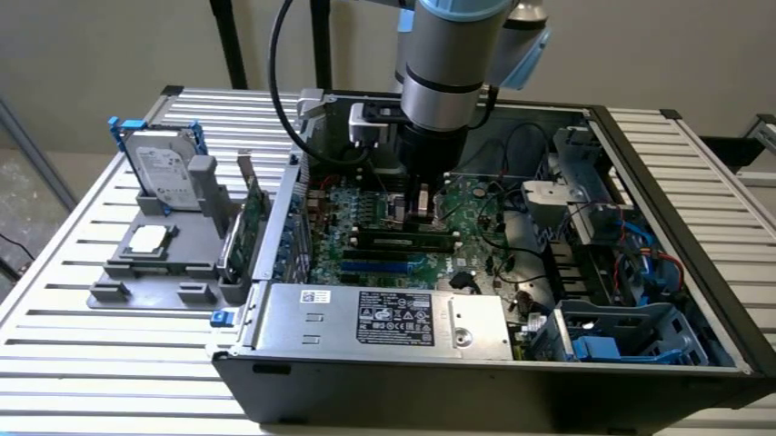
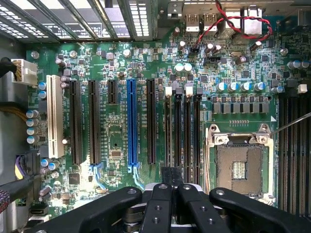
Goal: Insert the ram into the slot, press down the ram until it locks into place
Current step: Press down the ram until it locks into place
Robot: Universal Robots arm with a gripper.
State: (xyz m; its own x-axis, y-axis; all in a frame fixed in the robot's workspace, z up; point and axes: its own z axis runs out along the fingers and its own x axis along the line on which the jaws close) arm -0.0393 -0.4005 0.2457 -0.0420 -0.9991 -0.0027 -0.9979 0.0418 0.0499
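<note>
1. Down inside the open computer case [image 1: 510, 372], the arm's gripper [image 1: 423, 202] stands upright over the motherboard [image 1: 363, 241], its tip just above the memory slots [image 1: 401, 243].
2. Seen from the wrist view, the gripper [image 2: 171, 187] has its two inner black fingers [image 2: 158, 206] drawn close together, with nothing held between their tips.
3. Those tips are over the near end of the memory slots [image 2: 181, 131], which lie between the CPU socket [image 2: 239, 162] and the blue expansion slot [image 2: 131, 121].
4. The ram [image 1: 406, 242] appears as a long thin green strip with dark chips lying along the memory slots, directly under the gripper; from this angle it looks seated, though its latches cannot be made out.
5. Beside the case, toward the exterior view's left, a grey holder [image 1: 158, 263] rests on the slatted counter [image 1: 97, 363].
6. On the holder stand a hard drive [image 1: 160, 168] in a blue frame and a broader green expansion card [image 1: 253, 227]; a small silver chip [image 1: 148, 239] lies flat on it.
7. A silver power supply [image 1: 382, 318] with a label fills the case's near edge, next to the motherboard.
</note>
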